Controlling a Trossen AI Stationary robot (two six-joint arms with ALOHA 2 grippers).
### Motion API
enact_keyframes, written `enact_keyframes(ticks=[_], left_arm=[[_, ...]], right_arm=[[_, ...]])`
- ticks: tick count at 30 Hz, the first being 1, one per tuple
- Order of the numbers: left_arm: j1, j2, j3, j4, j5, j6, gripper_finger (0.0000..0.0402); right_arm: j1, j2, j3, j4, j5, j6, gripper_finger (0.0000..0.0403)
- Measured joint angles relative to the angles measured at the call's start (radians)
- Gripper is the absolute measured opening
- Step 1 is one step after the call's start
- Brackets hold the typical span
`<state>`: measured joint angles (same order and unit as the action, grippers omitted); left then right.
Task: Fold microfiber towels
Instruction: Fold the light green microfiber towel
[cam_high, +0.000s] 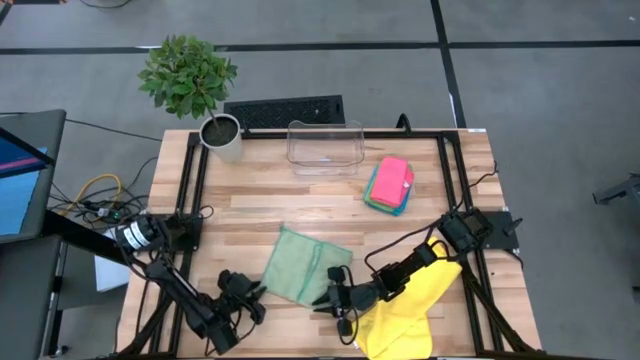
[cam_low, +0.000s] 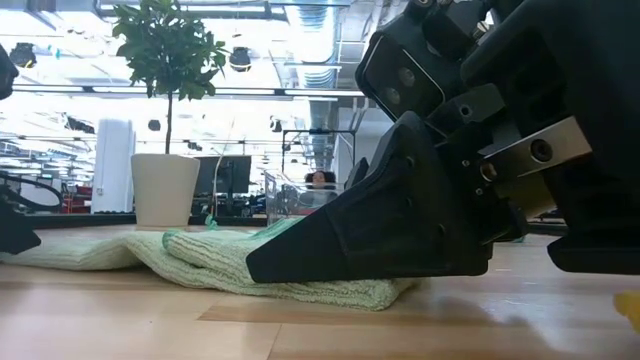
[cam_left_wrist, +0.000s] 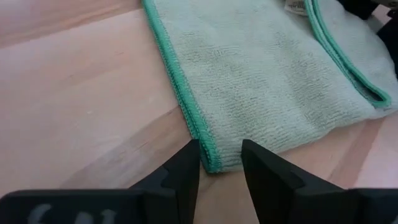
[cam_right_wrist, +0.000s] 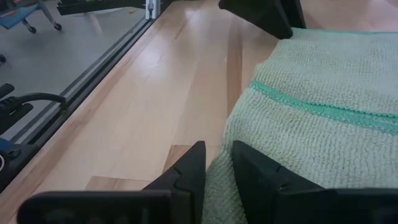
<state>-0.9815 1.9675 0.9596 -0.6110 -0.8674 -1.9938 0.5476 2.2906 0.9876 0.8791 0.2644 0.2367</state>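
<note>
We see two dark, jointed arms, the left arm (cam_high: 170, 285) and the right arm (cam_high: 430, 255), each trailing black cables. In the low view, one gripper housing shows a bare metal bracket with screws (its fingers are matte black wedges).

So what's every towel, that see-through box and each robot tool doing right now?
Sage towel: folded over, flat on table.
Yellow towel: crumpled at table edge under right arm.
Pink towel: folded, stacked on blue and green ones.
Clear bin: upright, looks empty.
Left tool: open, at sage towel's corner.
Right tool: part open, at sage towel's edge.
</note>
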Motion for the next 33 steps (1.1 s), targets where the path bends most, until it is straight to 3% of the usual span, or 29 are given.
enact_keyframes(ticks=[6, 13, 20, 24, 27, 33], left_arm=[[0.016, 0.036, 0.006, -0.015, 0.006, -0.053, 0.0112], [0.018, -0.005, 0.002, -0.079, 0.016, -0.129, 0.0011], [0.045, -0.008, 0.009, -0.065, 0.013, -0.067, 0.0004], [0.065, -0.01, 0.008, -0.073, -0.004, -0.06, 0.0004], [0.086, -0.034, 0.007, -0.086, -0.003, -0.013, 0.0003], [0.129, -0.1, 0.06, -0.093, -0.017, 0.181, 0.0002]], right_arm=[[0.0, -0.013, 0.003, -0.011, -0.004, 0.007, 0.0107], [0.013, -0.091, -0.002, -0.09, -0.014, -0.037, 0.0107], [0.029, -0.205, 0.0, -0.073, 0.01, -0.159, 0.0107], [0.035, -0.265, 0.001, -0.171, 0.178, -0.187, 0.0107], [0.034, -0.297, 0.001, -0.262, 0.234, -0.175, 0.0107], [0.026, -0.254, -0.007, -0.327, 0.24, -0.034, 0.0107]])
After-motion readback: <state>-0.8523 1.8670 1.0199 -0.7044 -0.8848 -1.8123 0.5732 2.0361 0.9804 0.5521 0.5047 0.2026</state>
